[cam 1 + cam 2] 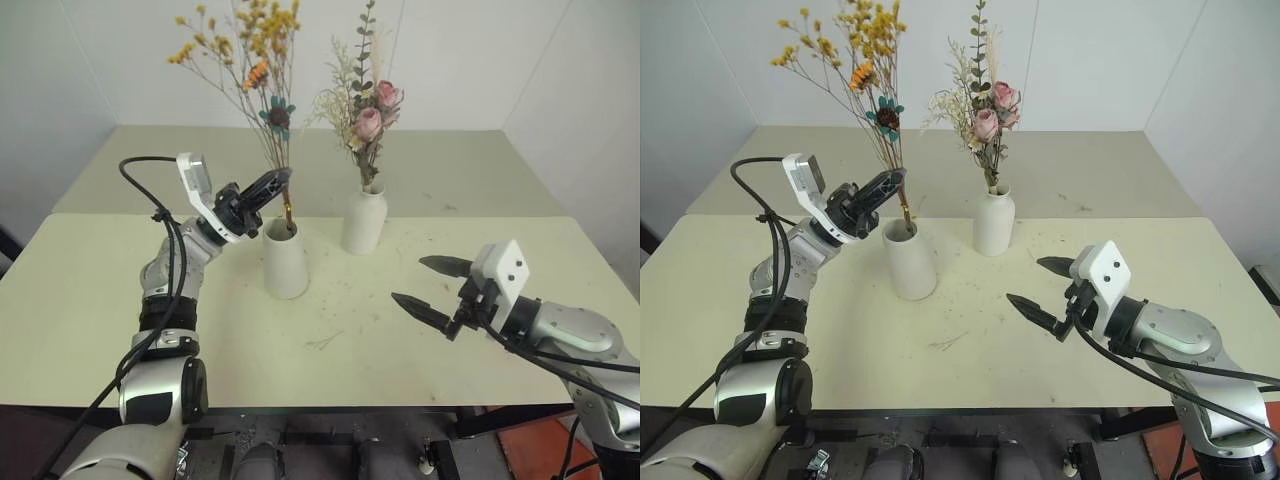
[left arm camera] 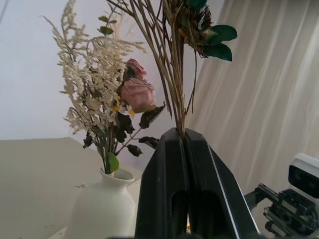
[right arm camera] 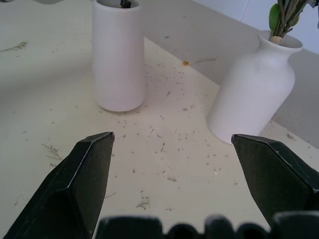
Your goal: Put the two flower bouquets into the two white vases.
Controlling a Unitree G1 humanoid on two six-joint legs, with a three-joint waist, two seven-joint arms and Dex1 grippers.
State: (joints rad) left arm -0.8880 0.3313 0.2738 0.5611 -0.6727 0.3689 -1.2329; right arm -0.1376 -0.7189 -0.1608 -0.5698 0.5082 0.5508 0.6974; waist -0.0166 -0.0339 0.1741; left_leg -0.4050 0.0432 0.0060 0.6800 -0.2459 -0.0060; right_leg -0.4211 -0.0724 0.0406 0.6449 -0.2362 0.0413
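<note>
Dried yellow spray going into the cone vase, roses already in the bottle.
Left gripper [image 1: 277, 182] pinches the thin brown stems of the yellow spray [image 1: 250, 45], stem ends inside the matte cone vase [image 1: 285, 260]. Beside it, rose bouquet [image 1: 368, 110] stands in the narrow-necked bottle vase [image 1: 364, 220]. Right gripper [image 1: 432, 287] hovers over the speckled table [image 1: 90, 300], fingers spread wide.

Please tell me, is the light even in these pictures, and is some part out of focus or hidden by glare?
Left eye view: soft, even light, only faint shadows under the cone vase and bottle vase, no glare. Left wrist view: the left hand is near and soft, and the pink rose bouquet is slightly blurred. Right wrist view: the table is clear, with small crumbs visible.
</note>
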